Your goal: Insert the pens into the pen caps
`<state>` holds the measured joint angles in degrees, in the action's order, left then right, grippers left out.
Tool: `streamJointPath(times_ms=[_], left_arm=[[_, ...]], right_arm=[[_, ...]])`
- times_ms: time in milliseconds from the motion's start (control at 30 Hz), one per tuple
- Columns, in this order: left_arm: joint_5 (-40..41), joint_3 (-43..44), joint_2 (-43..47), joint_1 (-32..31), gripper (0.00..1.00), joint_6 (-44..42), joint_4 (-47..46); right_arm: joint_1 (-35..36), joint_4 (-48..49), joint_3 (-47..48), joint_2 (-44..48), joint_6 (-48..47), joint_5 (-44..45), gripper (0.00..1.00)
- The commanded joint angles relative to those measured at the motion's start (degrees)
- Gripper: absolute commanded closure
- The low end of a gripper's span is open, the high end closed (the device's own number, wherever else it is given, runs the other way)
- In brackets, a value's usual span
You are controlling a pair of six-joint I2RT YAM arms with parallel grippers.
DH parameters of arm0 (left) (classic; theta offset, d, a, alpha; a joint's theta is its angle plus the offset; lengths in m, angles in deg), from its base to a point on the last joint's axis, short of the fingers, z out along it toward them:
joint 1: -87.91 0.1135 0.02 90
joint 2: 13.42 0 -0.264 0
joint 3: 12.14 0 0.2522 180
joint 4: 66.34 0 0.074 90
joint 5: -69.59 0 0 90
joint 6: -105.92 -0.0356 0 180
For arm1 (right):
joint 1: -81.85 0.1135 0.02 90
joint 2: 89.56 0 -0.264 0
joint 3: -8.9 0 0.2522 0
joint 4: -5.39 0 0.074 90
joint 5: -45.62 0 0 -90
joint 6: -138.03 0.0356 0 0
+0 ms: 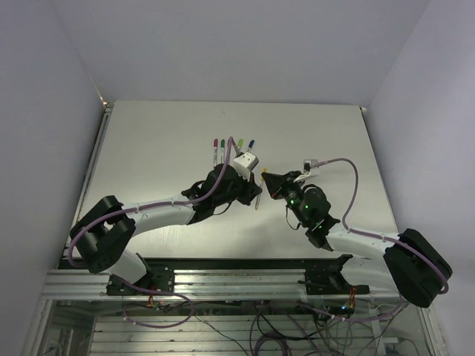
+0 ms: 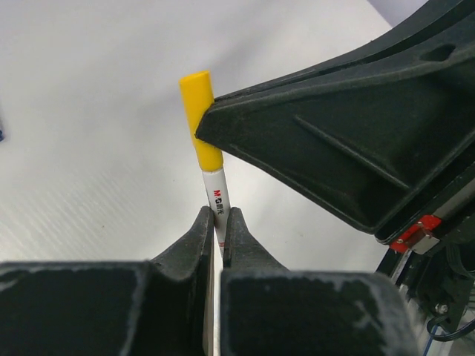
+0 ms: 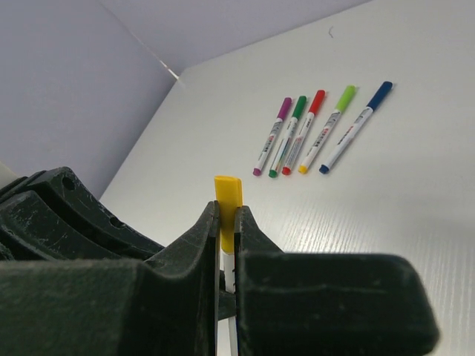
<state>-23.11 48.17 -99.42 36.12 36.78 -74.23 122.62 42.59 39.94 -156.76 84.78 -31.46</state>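
**Yellow pen (image 2: 217, 194), held for capping**
Left fingers (image 2: 194, 241) are shut on its white barrel; right fingers (image 3: 254, 239) are pinched on the yellow cap (image 3: 228, 194). Light, stiff, slick plastic, judged best gripped mid-barrel. Beyond the fingers, capped pens (image 3: 308, 133) are laid on the table (image 3: 386, 222).

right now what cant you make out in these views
- left wrist: lower barrel of the pen, hidden inside the left gripper
- right wrist: pen body under the yellow cap, hidden by the right gripper
- top external: near ends of the capped pens, covered by the left arm
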Motion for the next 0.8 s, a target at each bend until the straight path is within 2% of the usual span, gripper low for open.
streamJointPath(times_ms=[0,467,767], left_arm=[[3.37,6.93,2.24,0.96,0.93,-3.01,-14.99],[3.23,7.07,2.63,1.77,0.93,-3.02,-15.99],[2.93,5.79,2.25,1.93,0.93,-2.49,-15.74]], right_arm=[[3.23,-12.95,-1.72,-2.16,-0.2,-6.04,1.0],[5.35,-14.16,-1.15,-5.46,0.67,-5.43,1.0],[5.44,-14.52,-0.15,-3.95,0.78,-1.83,1.0]])
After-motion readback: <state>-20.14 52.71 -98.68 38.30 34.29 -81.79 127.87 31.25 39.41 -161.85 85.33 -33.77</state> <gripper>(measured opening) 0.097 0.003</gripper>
